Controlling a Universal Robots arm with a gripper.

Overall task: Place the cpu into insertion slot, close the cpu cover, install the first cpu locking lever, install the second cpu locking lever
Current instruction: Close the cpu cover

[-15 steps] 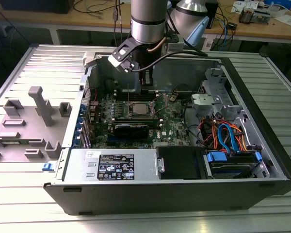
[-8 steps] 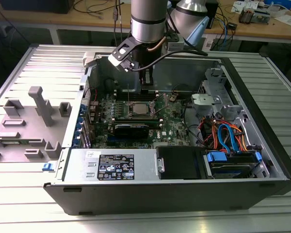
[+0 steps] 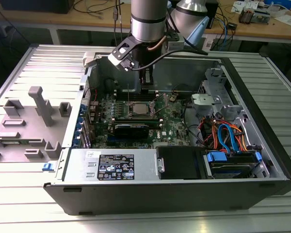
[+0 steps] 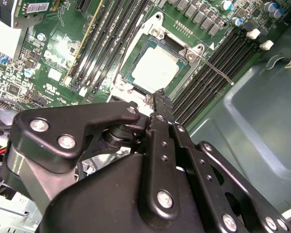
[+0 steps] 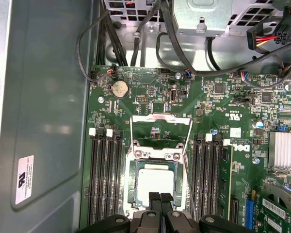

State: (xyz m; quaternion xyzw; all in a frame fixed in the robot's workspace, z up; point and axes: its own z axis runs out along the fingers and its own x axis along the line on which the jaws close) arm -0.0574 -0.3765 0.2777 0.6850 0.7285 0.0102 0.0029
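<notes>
Metal, silver-grey and flat, is topping the cpu, and we are seeing it lying square inside the insertion slot, level with the dark frame around it. The cpu cover is standing open from the hinge at the slot's edge, with green board showing through its square window. In the second wrist view a thin wire lever is lying out over the black memory slots just beside the cpu.

The gripper is hanging just over one edge of the cpu, its two black fingertips pressed together with nothing between them. In the exterior view we are watching the arm standing upright over the open computer case, with the gripper at about twelve o'clock from the insertion slot and near it.

Further out in that view, a black card is sitting at six o'clock from the slot, blue and orange cables are curling at four o'clock, and a grey plastic fixture is resting well apart at nine o'clock, outside the case.
</notes>
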